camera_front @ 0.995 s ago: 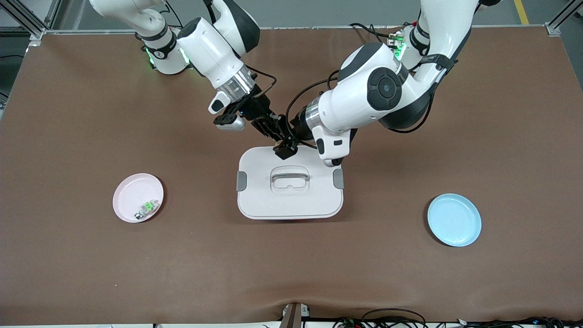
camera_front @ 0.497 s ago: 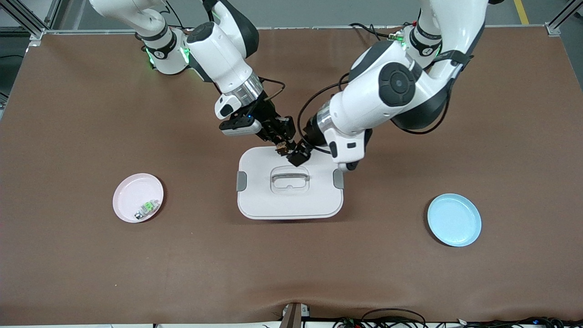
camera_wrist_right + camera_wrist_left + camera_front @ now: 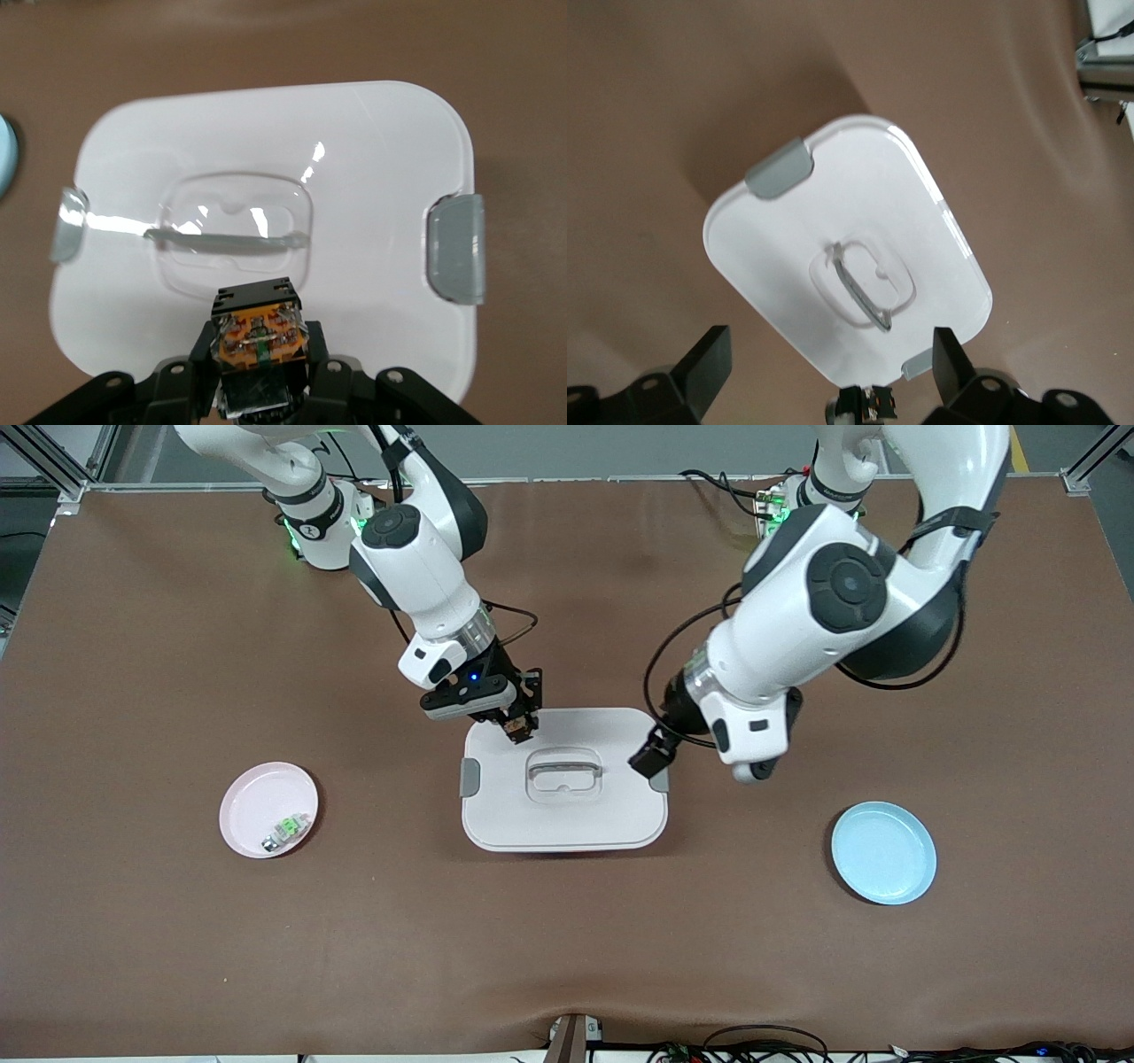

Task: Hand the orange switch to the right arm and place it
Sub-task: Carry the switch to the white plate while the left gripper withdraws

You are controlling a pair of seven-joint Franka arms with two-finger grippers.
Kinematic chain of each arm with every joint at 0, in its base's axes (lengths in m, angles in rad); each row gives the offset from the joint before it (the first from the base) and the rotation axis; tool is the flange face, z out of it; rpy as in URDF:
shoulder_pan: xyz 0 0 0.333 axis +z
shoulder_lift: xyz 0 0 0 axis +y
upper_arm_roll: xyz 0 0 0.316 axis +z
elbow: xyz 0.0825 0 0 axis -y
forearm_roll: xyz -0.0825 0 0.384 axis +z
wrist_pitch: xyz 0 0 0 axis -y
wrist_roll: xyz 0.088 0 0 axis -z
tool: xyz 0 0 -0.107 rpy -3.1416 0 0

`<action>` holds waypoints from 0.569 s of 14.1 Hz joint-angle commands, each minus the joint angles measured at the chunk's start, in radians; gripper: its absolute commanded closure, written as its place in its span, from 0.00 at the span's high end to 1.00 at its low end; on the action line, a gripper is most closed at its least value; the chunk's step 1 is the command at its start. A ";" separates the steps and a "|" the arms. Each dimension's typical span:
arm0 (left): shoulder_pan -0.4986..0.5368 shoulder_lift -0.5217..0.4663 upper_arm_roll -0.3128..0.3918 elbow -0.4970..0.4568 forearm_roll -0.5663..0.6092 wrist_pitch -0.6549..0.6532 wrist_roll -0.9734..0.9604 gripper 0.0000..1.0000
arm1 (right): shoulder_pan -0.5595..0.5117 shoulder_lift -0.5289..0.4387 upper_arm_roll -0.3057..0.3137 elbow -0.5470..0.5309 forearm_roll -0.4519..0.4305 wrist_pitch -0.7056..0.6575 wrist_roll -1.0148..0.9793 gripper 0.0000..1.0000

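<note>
My right gripper (image 3: 518, 728) is shut on the orange switch (image 3: 517, 732), a small black block with an orange face and metal contacts. It hangs over the corner of a white lidded box (image 3: 564, 819) at the right arm's end. In the right wrist view the switch (image 3: 259, 329) sits between the fingers of the right gripper (image 3: 259, 352), below the lid's handle. My left gripper (image 3: 649, 760) is open and holds nothing, over the box's grey latch at the left arm's end. In the left wrist view the left gripper (image 3: 831, 347) stands wide, and the switch (image 3: 873, 403) shows small and apart from it.
A pink plate (image 3: 252, 793) lies toward the right arm's end with a small green-and-clear part (image 3: 285, 830) on it. A blue plate (image 3: 883, 853) lies toward the left arm's end. The white box has a grey latch (image 3: 469, 778) at each short end.
The two grippers were close together over the box's edge and have drawn apart. The left went toward the left arm's end. The right carried the switch toward the right arm's end.
</note>
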 commanded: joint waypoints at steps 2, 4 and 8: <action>0.070 -0.039 -0.002 -0.009 0.067 -0.044 0.147 1.00 | -0.060 0.000 0.011 0.016 -0.021 -0.135 -0.260 0.00; 0.090 -0.045 -0.002 -0.016 0.148 -0.114 0.268 1.00 | -0.104 -0.008 0.011 0.013 -0.021 -0.216 -0.423 0.00; 0.159 -0.068 -0.007 -0.020 0.219 -0.205 0.446 1.00 | -0.199 -0.054 0.011 -0.028 -0.022 -0.271 -0.719 0.00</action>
